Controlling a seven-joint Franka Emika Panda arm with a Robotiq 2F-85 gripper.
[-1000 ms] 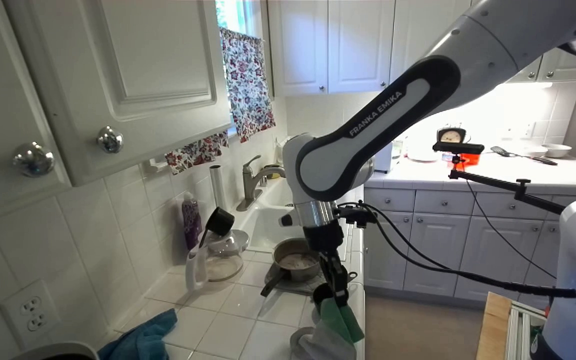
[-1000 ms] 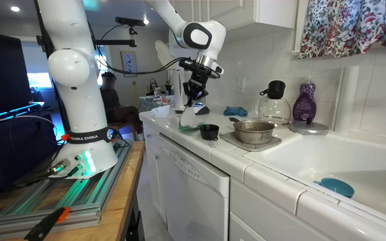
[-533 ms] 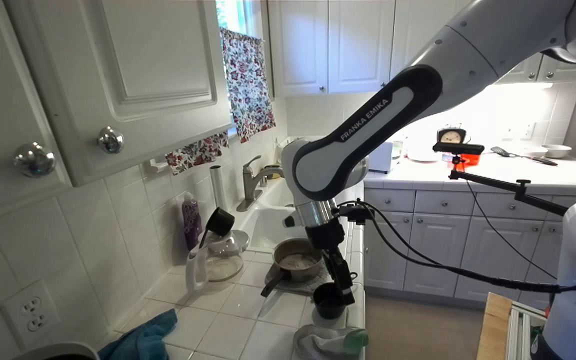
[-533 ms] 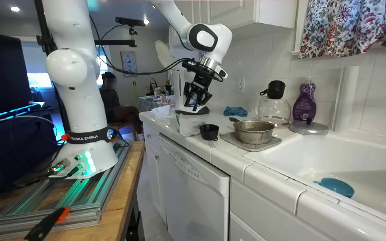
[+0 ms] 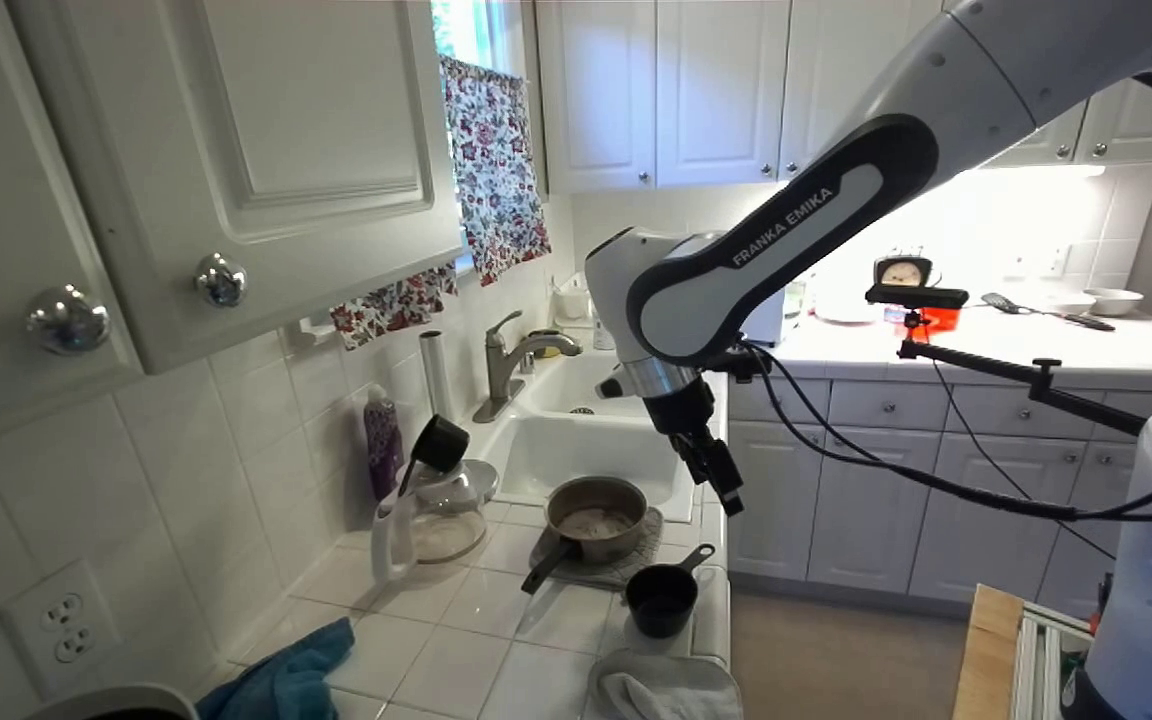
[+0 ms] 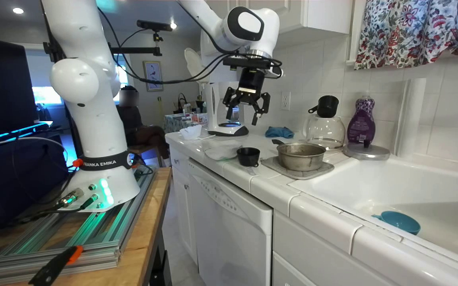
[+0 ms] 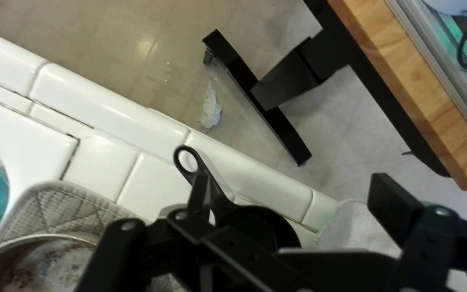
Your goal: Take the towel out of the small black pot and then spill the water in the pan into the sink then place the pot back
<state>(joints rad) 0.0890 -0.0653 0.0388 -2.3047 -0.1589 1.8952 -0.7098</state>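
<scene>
Teal cloth (image 6: pixel 279 132) at the back of the tiled desk (image 5: pixel 476 605), glass carafe (image 6: pixel 325 129) topped by a black cup (image 6: pixel 327 106), and, between small black pot (image 6: pixel 248 157) and white sink (image 5: pixel 586 440), the grey pan (image 6: pixel 300 159) on a quilted pad (image 7: pixel 67 211). Pale grey towel (image 5: pixel 671 690), low and softly folded, just beside the pot, by the desk's front edge. Tool (image 6: pixel 241 118) in the air above, jaws wide apart, clear of towel and pot.
</scene>
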